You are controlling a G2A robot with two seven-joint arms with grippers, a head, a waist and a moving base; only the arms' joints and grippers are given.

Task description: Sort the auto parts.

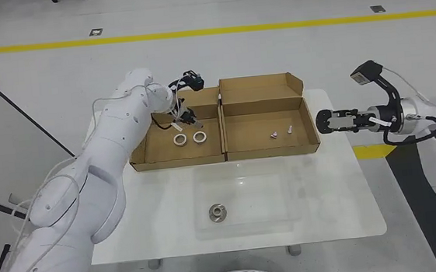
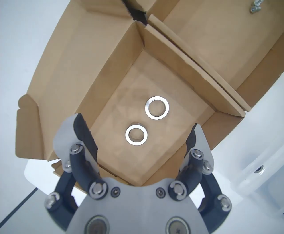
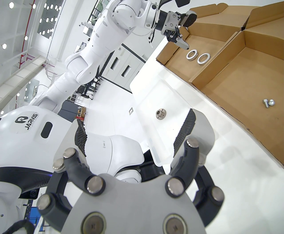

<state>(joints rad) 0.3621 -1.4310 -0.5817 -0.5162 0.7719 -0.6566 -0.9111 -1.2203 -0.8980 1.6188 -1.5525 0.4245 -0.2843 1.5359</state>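
Auto parts look mostly sorted: rings [image 2: 156, 107] in left box [image 1: 160, 145], bolts [image 3: 268, 103] in right box [image 1: 245, 137]; flanged hub [image 1: 218, 211] waits in near tray [image 1: 263, 202]. Left hand [image 2: 137, 124] spread over rings, right hand [image 3: 135, 118] spread beside right box.

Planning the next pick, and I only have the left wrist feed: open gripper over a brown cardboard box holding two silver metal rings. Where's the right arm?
Observer: The right gripper hangs open and empty beside the outer wall of the second brown cardboard box.
Operator: Anything unsorted?
Observer: One grey metal flanged hub lies in the clear plastic tray, nearer the robot than that box.
Operator: Metal glint in the second box, what is it?
Observer: Two small silver bolts, close together on the floor, clear of the walls.
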